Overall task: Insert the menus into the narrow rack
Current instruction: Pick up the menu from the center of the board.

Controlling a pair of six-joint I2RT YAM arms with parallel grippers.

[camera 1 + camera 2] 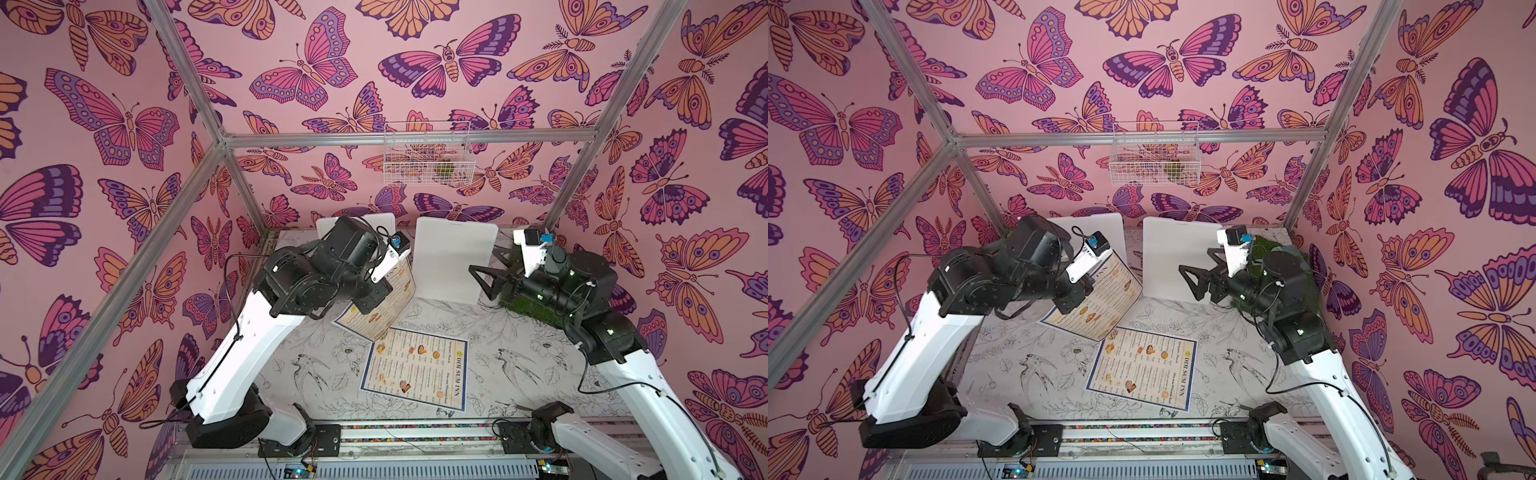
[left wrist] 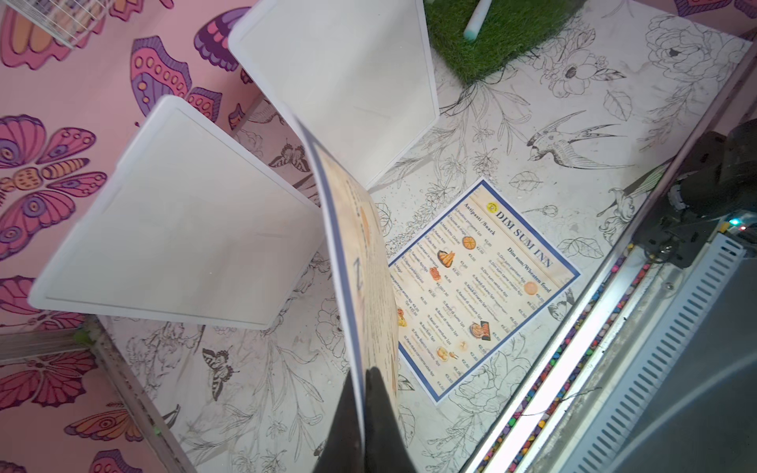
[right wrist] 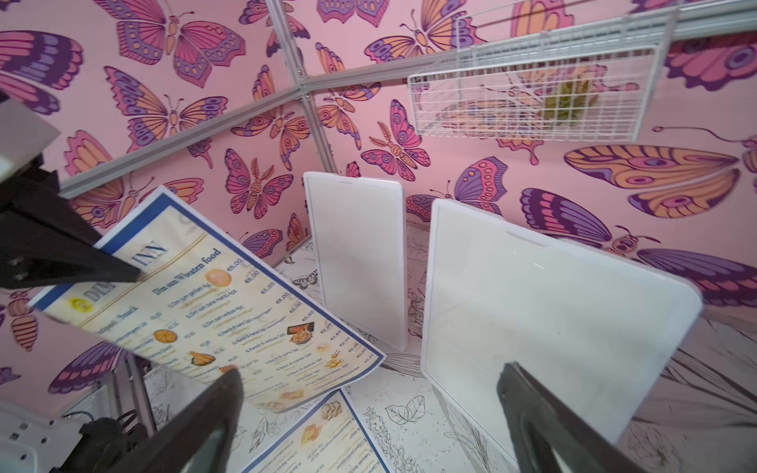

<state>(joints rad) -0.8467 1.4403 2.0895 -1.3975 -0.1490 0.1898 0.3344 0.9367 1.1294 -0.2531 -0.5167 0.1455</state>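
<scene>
On the flower-printed table [image 1: 316, 374], well below the wall's wire rack [image 1: 428, 153], one menu [image 1: 415, 368] lies flat. The other menu [image 1: 1106, 299] hangs tilted, its edge pinched in the left gripper [image 2: 364, 376]; the right gripper [image 1: 482, 283] hovers empty, jaws spread wide.

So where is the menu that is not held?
In both top views the flat menu lies mid-table, in front of the lifted menu in the left gripper.

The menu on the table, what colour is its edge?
Its border is dark blue; the flat menu shows best in the left wrist view.
</scene>
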